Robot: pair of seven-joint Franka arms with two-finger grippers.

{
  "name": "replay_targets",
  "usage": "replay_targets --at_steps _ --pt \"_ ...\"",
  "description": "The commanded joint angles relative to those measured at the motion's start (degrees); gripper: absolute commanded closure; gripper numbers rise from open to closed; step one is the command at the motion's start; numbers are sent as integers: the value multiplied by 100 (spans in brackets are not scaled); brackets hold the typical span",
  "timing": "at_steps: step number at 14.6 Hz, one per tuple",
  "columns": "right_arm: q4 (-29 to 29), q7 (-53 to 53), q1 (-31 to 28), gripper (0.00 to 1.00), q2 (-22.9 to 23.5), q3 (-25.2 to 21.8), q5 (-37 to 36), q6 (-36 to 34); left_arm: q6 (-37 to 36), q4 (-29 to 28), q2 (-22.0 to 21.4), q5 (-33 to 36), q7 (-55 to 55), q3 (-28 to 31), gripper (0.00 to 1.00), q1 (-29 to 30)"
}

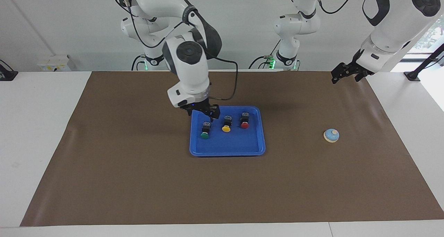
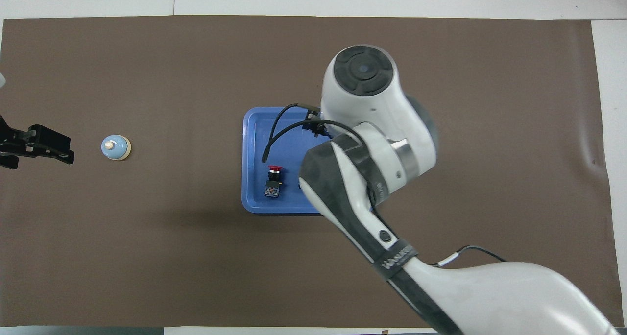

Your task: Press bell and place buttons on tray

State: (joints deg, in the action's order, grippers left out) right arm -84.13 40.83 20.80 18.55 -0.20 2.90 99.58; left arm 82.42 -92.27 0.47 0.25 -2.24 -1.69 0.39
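The blue tray (image 1: pixel 229 144) lies mid-table on the brown mat, and all three buttons rest in it in a row: green (image 1: pixel 205 131), yellow (image 1: pixel 226 124), red (image 1: pixel 245 121). My right gripper (image 1: pixel 204 113) hangs open and empty high over the green button's end of the tray. In the overhead view the right arm covers much of the tray (image 2: pixel 250 149); only the red button (image 2: pixel 273 176) shows there. The light-blue bell (image 1: pixel 331 135) (image 2: pixel 115 148) stands alone toward the left arm's end. My left gripper (image 1: pixel 345 77) (image 2: pixel 59 146) waits open, raised beside the bell.
A brown mat (image 1: pixel 138 181) covers most of the white table. The right arm's black cable (image 2: pixel 274 134) loops over the tray.
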Motion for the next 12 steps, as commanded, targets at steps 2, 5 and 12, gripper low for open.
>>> replay_targets --at_steps 2,5,12 --pt "-156 -1459 -927 0 -483 64 141 -473 -77 7 -65 -33 -66 2 0 5" --pt "-156 -2602 -1604 0 -730 55 80 -921 -77 7 -74 -33 -66 2 0 5" --pt "-349 -4064 -2555 0 -1538 64 -96 -1520 -77 7 -65 -33 -66 11 0 5"
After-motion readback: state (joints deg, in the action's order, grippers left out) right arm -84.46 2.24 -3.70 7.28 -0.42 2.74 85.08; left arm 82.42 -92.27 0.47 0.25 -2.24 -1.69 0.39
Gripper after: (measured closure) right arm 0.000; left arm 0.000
